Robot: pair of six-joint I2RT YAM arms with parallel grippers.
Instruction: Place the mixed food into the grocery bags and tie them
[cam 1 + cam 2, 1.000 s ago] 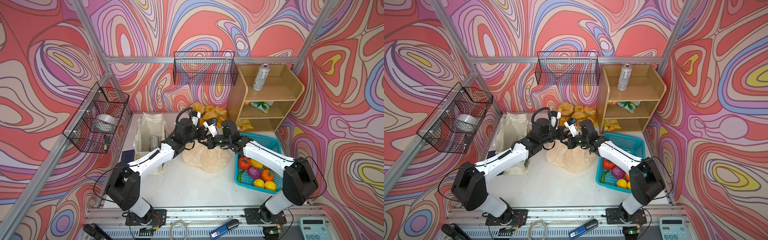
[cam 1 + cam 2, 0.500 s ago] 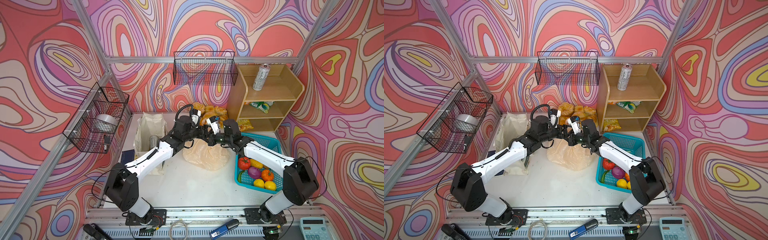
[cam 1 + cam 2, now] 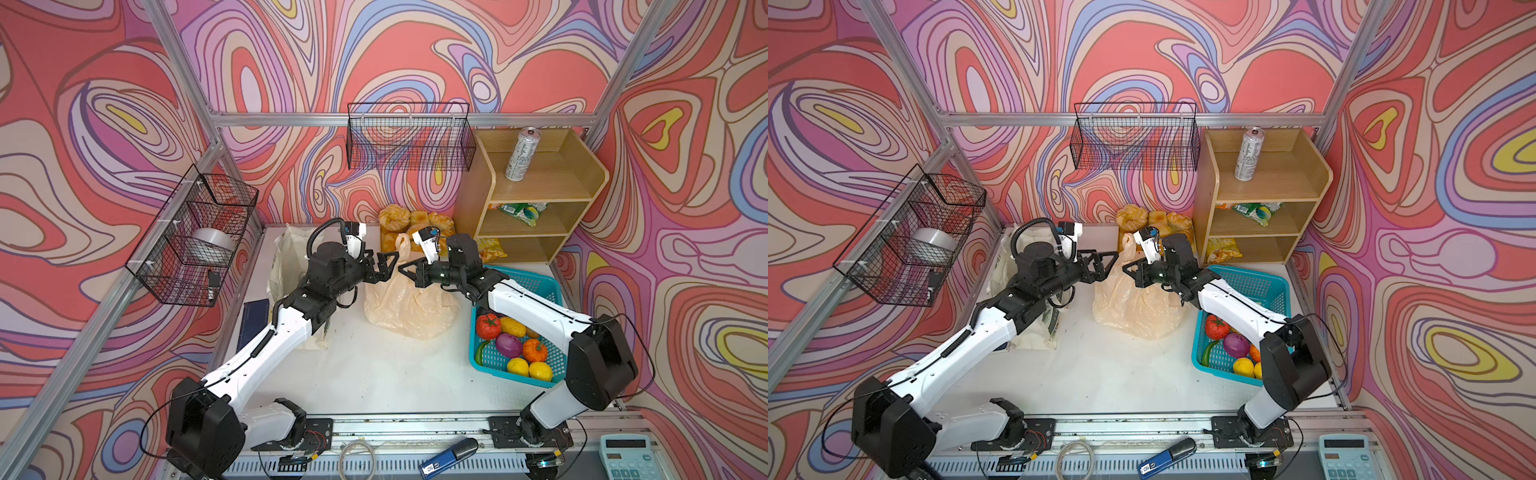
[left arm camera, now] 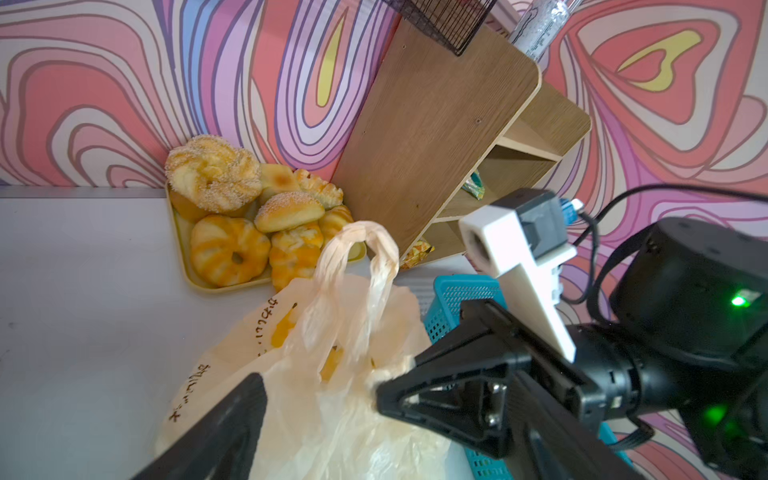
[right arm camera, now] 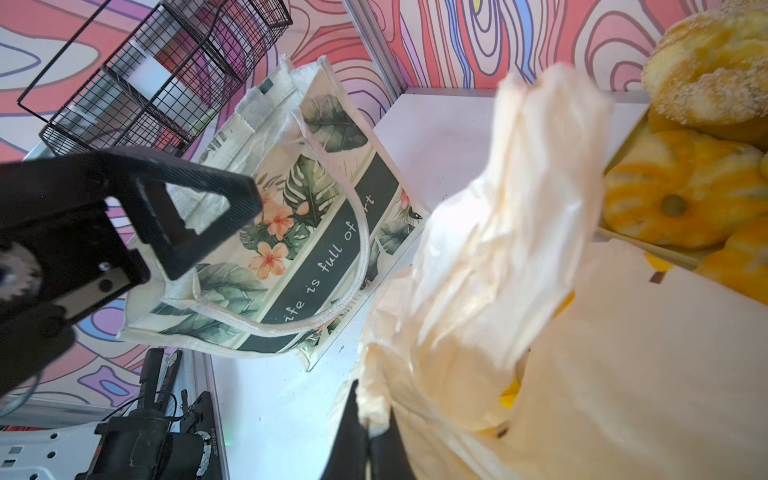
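Both top views hang high over the front edge of the table (image 3: 374, 365) and look down toward the back wall. They give nearly the same wide picture, with both arms whole. The left wrist camera sits low and close, facing the bread rolls (image 4: 232, 249) and the wooden shelf (image 4: 436, 133). The right wrist camera looks the opposite way, toward the cloth tote (image 5: 299, 199) and the side wire basket (image 5: 158, 70). All four views share the plastic bag (image 3: 1133, 307) — very near in both wrist views.

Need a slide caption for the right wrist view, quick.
Right gripper pinches the plastic bag; floral tote and bread rolls in the background.
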